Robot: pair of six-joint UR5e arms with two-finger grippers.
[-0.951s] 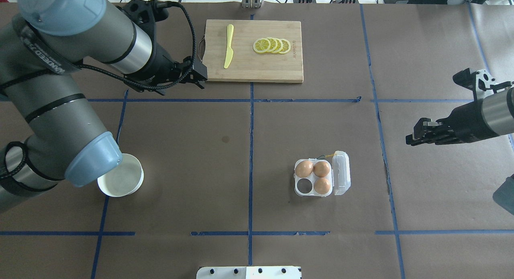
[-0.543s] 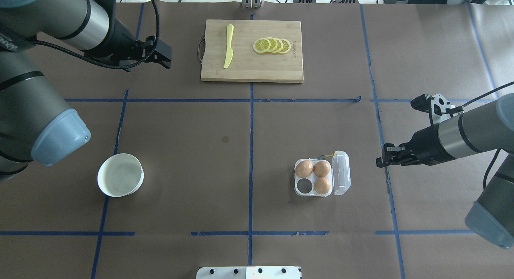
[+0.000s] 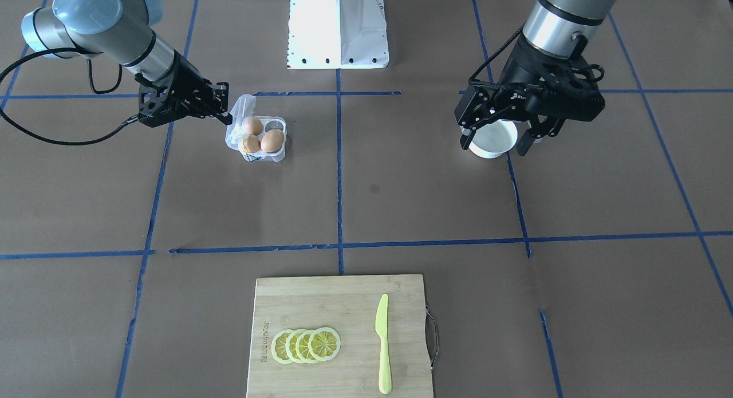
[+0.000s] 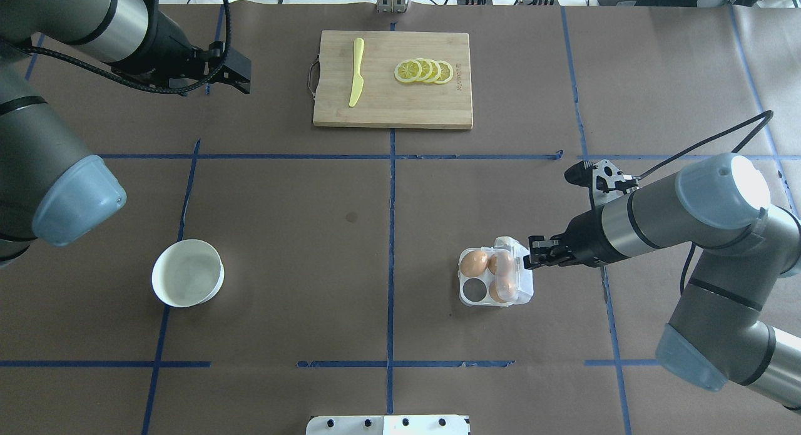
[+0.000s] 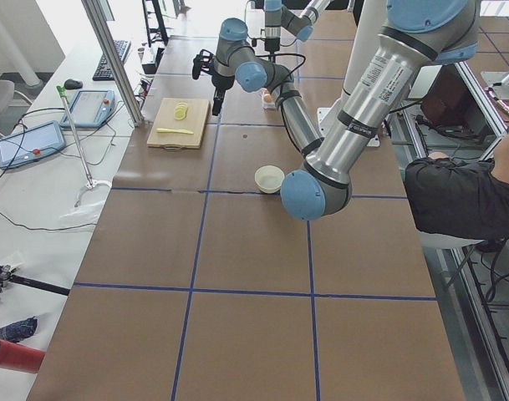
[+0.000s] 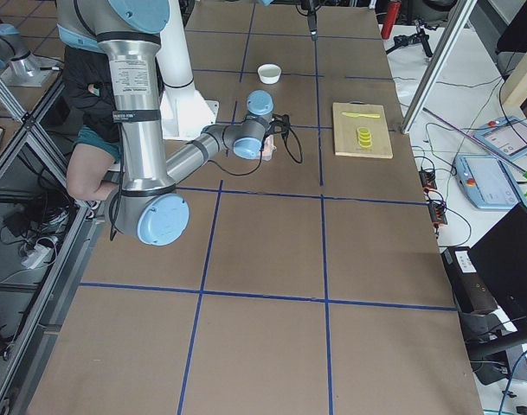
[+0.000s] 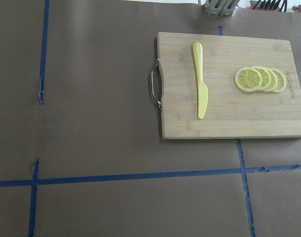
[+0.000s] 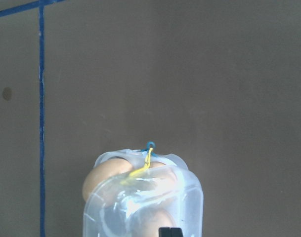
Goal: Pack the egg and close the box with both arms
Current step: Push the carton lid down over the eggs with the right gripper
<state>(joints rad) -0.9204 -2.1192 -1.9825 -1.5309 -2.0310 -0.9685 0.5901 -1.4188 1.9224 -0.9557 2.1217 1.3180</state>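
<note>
The clear box (image 4: 482, 290) sits right of centre with three orange-brown eggs in it: one at the far left (image 4: 474, 261) and two under the lid. The near-left cell is empty. The lid (image 4: 514, 264) stands raised and leans over the right-hand eggs. My right gripper (image 4: 530, 255) is shut, its tip against the lid's outer side; it also shows in the front view (image 3: 225, 117). In the right wrist view the lid (image 8: 145, 202) and yellow string (image 8: 140, 169) fill the lower frame. My left gripper (image 3: 496, 141) is open and empty, held high at the far left (image 4: 241, 69).
A white bowl (image 4: 188, 272) stands at the near left. A wooden cutting board (image 4: 392, 78) with a yellow knife (image 4: 357, 72) and lemon slices (image 4: 424, 71) lies at the far centre. Blue tape lines cross the brown table cover.
My right gripper moved left to the box and the lid went from lying flat open to standing over the eggs. My left arm swung back and further left.
</note>
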